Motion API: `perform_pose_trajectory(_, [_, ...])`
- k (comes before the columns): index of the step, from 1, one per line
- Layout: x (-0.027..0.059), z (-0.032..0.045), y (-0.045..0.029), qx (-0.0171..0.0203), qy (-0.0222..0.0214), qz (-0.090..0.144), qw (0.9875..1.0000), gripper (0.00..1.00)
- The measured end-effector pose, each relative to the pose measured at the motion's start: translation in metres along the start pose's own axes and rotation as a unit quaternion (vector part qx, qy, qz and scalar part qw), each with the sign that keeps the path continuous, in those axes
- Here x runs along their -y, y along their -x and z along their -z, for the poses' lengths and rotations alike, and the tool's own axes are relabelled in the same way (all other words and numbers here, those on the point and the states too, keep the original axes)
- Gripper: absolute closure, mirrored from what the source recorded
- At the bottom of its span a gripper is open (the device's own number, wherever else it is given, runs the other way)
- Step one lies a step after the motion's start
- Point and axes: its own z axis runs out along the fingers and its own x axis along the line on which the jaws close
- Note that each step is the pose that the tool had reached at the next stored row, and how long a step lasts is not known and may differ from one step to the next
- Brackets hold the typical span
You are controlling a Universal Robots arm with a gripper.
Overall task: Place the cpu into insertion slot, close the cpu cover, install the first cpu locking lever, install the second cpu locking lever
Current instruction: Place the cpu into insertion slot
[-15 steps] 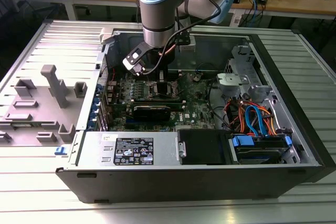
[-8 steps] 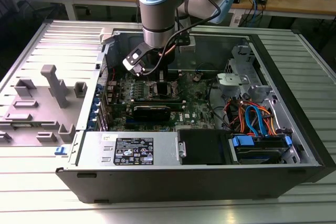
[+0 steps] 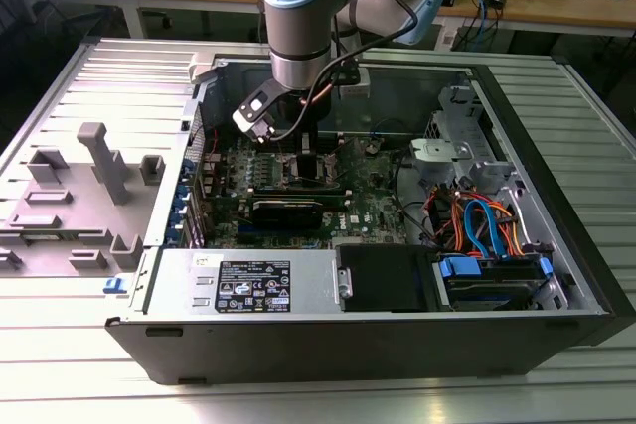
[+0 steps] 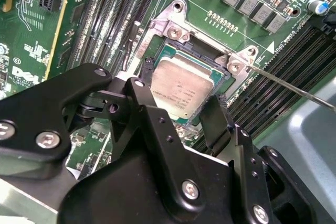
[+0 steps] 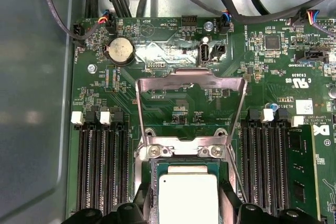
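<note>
**Ana:** Where does the arm stand?

**Ben:** In the exterior view it comes down from the top centre of the frame into the open computer case [image 3: 397, 340]. The case lies on a ribbed metal table [image 3: 298, 399]. The gripper [image 3: 303, 161] hangs low over the green motherboard [image 3: 373, 201], just above the middle of the frame. Grey fixture blocks [image 3: 104, 161] stand on the table at the exterior view's left, well apart from the arm.

**Ana:** And the cpu?

**Ben:** The cpu [image 4: 181, 90] lies with its dull grey top up, inside the insertion slot [image 4: 168, 27]. One of the black fingers [image 4: 142, 103] sits against each of two opposite edges, so the tool is clamped on the chip. Whether the chip is fully seated cannot be told.

**Ana:** What about the cover?

**Ben:** In the first wrist view the cpu cover [image 5: 191, 78] is swung up off the slot, hinged along one edge of it. Green board shows through its square window. It is not yet closed.

**Ana:** Any lever?

**Ben:** In the second wrist view a thin locking lever [image 4: 294, 88] juts from a corner of the slot. It runs free above the long black memory slots [image 4: 294, 56].
</note>
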Motion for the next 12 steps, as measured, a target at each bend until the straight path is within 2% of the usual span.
perform_pose_trajectory(5, [0.0001,-0.0005,-0.0001,-0.0015,0.0000,0.000,1.0000,0.38])
perform_pose_trajectory(12, [0.0001,-0.0008,-0.0001,-0.0016,0.0000,0.000,1.0000,0.38])
